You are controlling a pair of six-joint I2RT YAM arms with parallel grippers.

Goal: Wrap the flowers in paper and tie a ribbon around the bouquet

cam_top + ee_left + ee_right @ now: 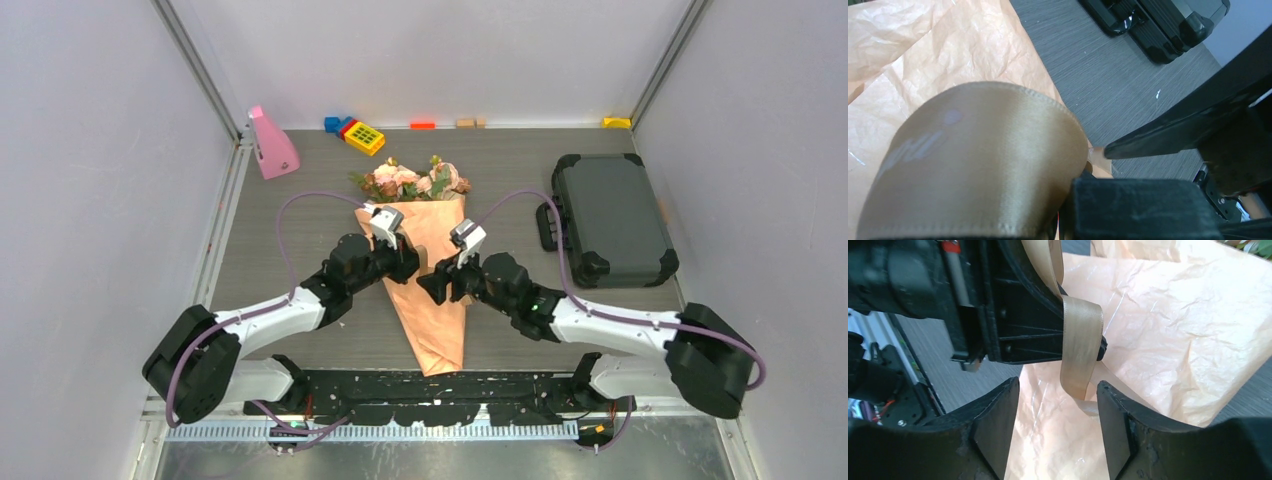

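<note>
Right jaws: the right gripper [1058, 385] stands open and grips nothing. The loose end of the ribbon [1080, 340] hangs down into the gap between the two fingers.

Left jaws: the left gripper [410, 265] is closed on the ribbon. In the right wrist view the strip comes down over its black tip and folds round it.

Writing: a faint pale mark on the ribbon's face in the left wrist view, too blurred to read. No other labels legible.

Ribbon: shiny tan satin with stitched edges, bowed into a wide loop close to the left wrist camera.

Paper [1173, 330]: peach-orange, heavily crinkled, lying directly beneath both grippers.

Bouquet [440, 330]: flat on the desk [300, 200] at centre. The cone's narrow end points toward the arm bases. The flowers [415, 180], pink and brownish-red with green leaves, are at the far end.

Arms: both reach inward and forward from the near edge and meet tip to tip over the middle of the cone, left gripper just beside right.

Surroundings: dark grey hard case [610, 215] on the desk to the right, well apart from the bouquet.
</note>
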